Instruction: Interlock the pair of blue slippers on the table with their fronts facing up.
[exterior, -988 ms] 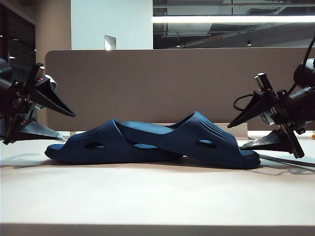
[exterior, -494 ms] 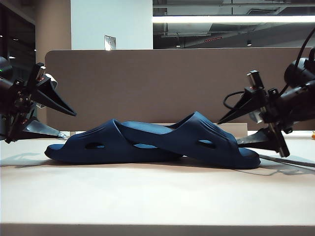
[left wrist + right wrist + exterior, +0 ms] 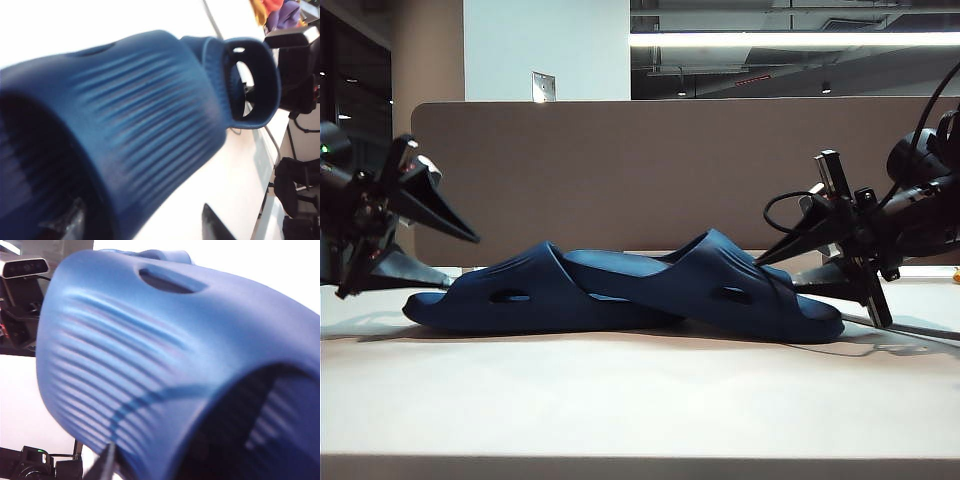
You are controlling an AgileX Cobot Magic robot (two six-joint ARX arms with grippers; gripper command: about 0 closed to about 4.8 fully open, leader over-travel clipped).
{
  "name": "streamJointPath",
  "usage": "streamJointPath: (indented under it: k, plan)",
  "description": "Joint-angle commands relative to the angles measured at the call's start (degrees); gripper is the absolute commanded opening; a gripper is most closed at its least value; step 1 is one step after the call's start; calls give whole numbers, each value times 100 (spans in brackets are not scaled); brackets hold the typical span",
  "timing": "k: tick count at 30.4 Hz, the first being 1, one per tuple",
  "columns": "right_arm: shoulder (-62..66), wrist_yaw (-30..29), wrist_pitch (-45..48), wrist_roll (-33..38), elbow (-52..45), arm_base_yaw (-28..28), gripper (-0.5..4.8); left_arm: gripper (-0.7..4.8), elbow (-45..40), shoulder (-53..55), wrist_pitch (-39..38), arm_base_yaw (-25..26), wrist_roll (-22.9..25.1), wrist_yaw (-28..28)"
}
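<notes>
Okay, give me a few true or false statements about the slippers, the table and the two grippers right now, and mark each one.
1. The two slippers lie interlocked on the table. True.
2. The left gripper is clamped on a slipper. False: its jaws are spread, off the left slipper's end.
3. The right gripper is at the right slipper's end. True.
4. The slippers are red. False: they are dark blue.
5. One slipper stands upright on its heel. False: both lie low on the table.
</notes>
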Motion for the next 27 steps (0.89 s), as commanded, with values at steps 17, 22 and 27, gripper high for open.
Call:
streamJointPath:
  k: [17, 22, 27]
  plan:
    - [0, -354, 210, 22, 9, 9, -1, 42, 9, 280, 61, -111, 120, 105]
    - [-17, -579, 199, 42, 13, 4, -1, -6, 20, 278, 72, 0, 118, 184]
    - [-66, -892, 133, 35, 46, -35, -1, -6, 31, 221, 44, 98, 129, 157]
